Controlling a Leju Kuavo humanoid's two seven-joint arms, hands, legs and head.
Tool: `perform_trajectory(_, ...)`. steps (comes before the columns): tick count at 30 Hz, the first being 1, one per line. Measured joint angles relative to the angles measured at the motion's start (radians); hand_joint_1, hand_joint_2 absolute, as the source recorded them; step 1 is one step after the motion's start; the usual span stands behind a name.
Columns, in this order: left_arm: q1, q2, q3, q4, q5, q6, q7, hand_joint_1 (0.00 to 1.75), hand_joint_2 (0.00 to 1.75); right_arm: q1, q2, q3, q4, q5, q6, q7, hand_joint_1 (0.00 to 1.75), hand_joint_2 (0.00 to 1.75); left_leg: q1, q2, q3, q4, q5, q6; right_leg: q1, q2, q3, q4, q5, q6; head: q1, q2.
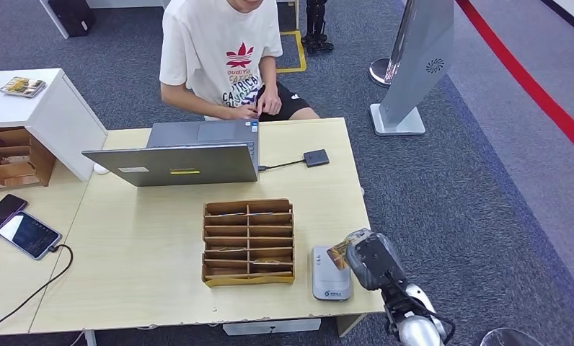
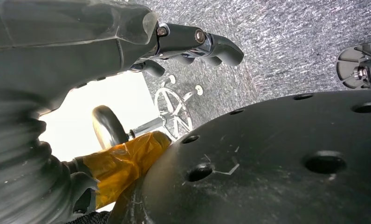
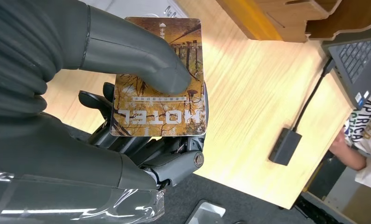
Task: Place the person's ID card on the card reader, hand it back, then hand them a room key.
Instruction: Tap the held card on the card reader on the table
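At the far left of the desk, you have a dark smartphone (image 1: 27, 234) on its cable; then the open grey laptop (image 1: 190, 153), with the person in the white printed T-shirt (image 1: 223, 54) seated behind. Centre: brown cardboard slotted card rack (image 1: 248, 242). Right of it: grey flat card reader (image 1: 331, 274). Right hand (image 1: 367, 258), just above the reader: thumb pins an orange "HOTEL" card (image 3: 162, 79) against its fingers. Left hand (image 2: 197, 44): hanging, empty, fingers loosely curled. Step judged: placing the ID card; next, you lower it onto the card reader.
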Motion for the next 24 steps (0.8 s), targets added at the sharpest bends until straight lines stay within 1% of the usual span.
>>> perform_trajectory(9, 0.000, 0.000, 0.000, 0.000, 0.000, 0.000, 0.000, 0.00, 1.75, -0.001, 0.011, -0.004, 0.021, 0.032, 0.022, 0.000, 1.75, 1.75, 0.000, 0.000, 0.000, 0.000, 0.000, 0.000, 0.000, 0.000, 0.000, 0.000, 0.000, 0.000, 0.000, 0.000)
perform_trajectory(18, -0.002, 0.000, 0.000, 0.000, -0.008, 0.000, 0.004, 0.00, 1.75, -0.058, 0.041, 0.021, 0.079, 0.071, 0.023, 0.016, 1.75, 1.75, 0.000, 0.000, 0.000, 0.000, 0.000, 0.000, 0.000, 0.000, 0.000, 0.000, 0.000, 0.000, 0.000, 0.000)
perform_trajectory(24, -0.003, 0.001, 0.000, 0.000, -0.010, -0.001, 0.005, 0.00, 1.75, -0.074, 0.054, 0.028, 0.129, 0.087, 0.023, 0.021, 1.75, 1.75, 0.000, 0.000, 0.000, 0.000, 0.000, 0.000, 0.000, 0.000, 0.000, 0.000, 0.000, 0.000, 0.000, 0.000)
